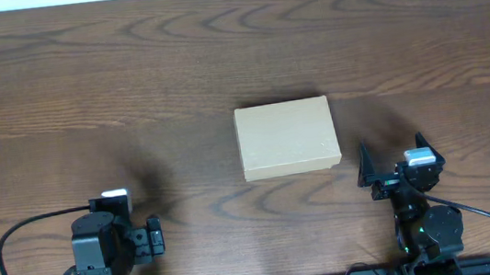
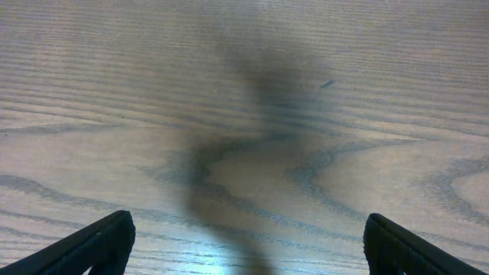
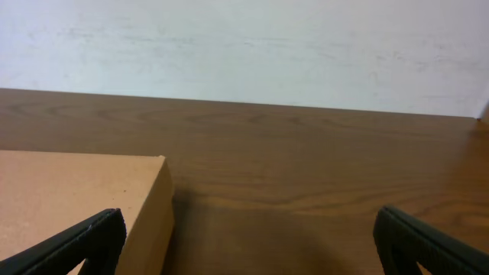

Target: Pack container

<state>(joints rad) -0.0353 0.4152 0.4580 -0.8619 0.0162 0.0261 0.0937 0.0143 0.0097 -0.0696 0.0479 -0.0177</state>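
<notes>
Container (image 1: pixel 286 137) is our subject, folks: a plain tan box lying flat in the middle of the counter (image 1: pixel 216 48), top face closed and smooth, nothing touching it.

Starting at the near edge, both arms are tucked in low. The left arm (image 1: pixel 96 252) is folded up at the near left corner, a black cable (image 1: pixel 16 238) looping off behind it. Its wrist tips downward, so its camera looks almost straight at the wood grain. The left claw (image 2: pixel 248 244) is spread wide, one dark finger (image 2: pixel 107 241) in each bottom corner of the wrist view, with only bare wood and its own shadow between them. It's holding nothing and sits well apart from the box.

Over on the other side, the right arm (image 1: pixel 426 223) crouches at the near right corner, wrist level and facing across the counter. The right claw (image 3: pixel 248 225) is also parted wide and empty. In its own view the box's far right corner (image 3: pixel 162 159) rises ahead and to its left, roughly in line with that side's finger. From overhead the claw sits just off the near right corner of the box, near it but apart.

Moving out, the box lies with its long sides running left to right, closer to the right arm than the left.

Beyond it, open brown counter runs to a pale wall (image 3: pixel 244 46).
</notes>
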